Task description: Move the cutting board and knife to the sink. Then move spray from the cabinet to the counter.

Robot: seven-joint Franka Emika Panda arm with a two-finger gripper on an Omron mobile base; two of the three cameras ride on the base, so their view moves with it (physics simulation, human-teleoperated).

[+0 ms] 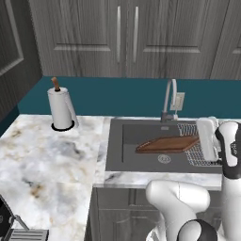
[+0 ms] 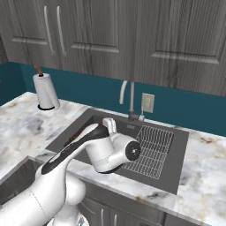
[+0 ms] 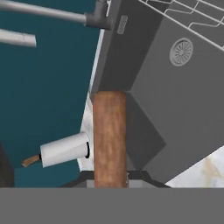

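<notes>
**Hand view: my fingers clamped on the cutting board over the sink**

Hand view, looking along my gripper (image 3: 110, 178), has the cutting board (image 3: 109, 138) rising edge-on straight out from between my two dark finger tips, a narrow reddish-brown strip with a rounded far end. My fingers are closed tight on its near end, so I am gripping the board. Beyond it lies the dark grey sink (image 3: 175, 105), with its round drain (image 3: 181, 51) and a corner of the wire rack (image 3: 192, 13). The faucet (image 3: 57, 15) crosses the top of this view, and the paper towel roll (image 3: 65, 149) shows sideways beside the board, against the teal backsplash (image 3: 43, 87).

From the left base view, the cutting board (image 1: 168, 144) is held in the air above the sink (image 1: 141, 153), long side running across the basin. Its right end is held up in my gripper, above the wire rack (image 1: 197, 153), so the board looks slightly tilted. The faucet (image 1: 168, 99) stands behind the basin, the drain (image 1: 164, 158) lies just in front of the board, and the paper towel roll (image 1: 61, 108) stands upright on the counter (image 1: 47, 160), well to the left.

From the right base view, my arm reaches over the front rim of the sink (image 2: 176, 163) and hides most of the basin's left half. The wire rack (image 2: 152, 150) fills the right half, and the faucet (image 2: 130, 99) stands at the back rim.
</notes>
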